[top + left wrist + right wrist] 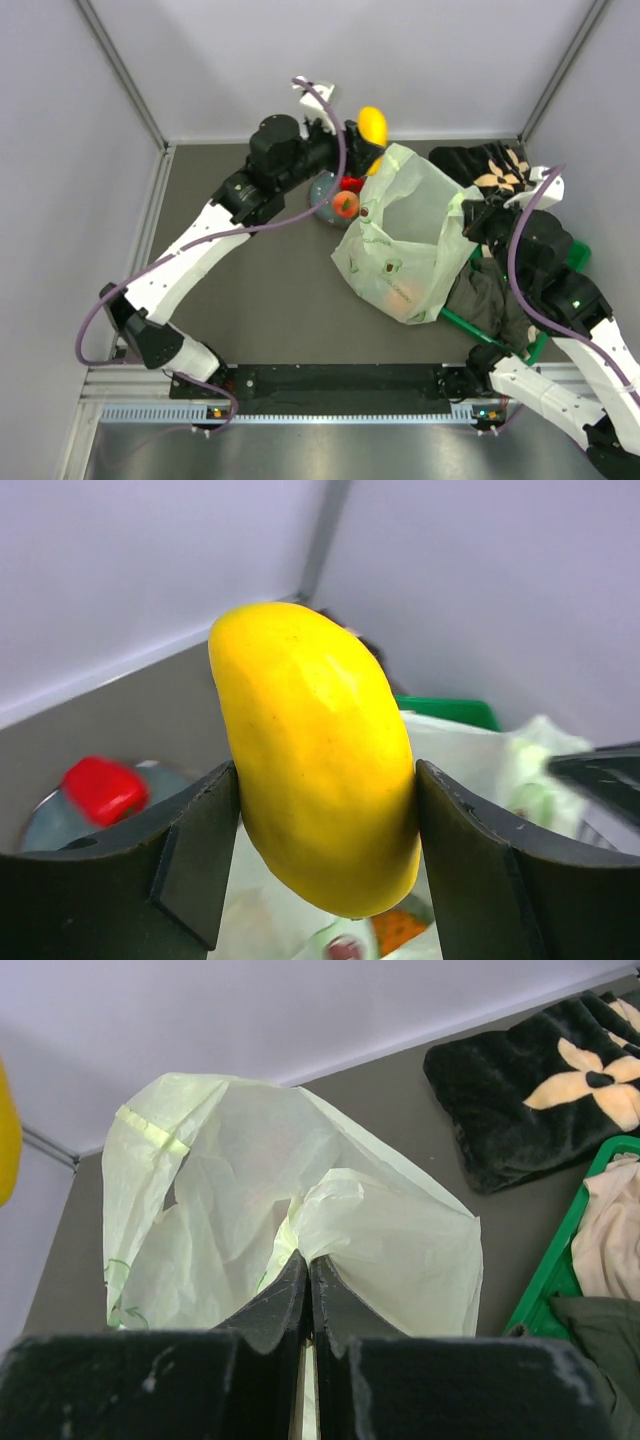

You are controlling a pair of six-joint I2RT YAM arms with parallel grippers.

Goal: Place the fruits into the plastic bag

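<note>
Because the yellow fruit (315,760) looks hard, glossy and light, it could slip; the left gripper (318,830) clamps it across its thick middle, raised near the far rim of the plastic bag (400,240). Thin and limp, that bag wants holding by its edge, where the right gripper (306,1265) is pinched together on a fold.
</note>
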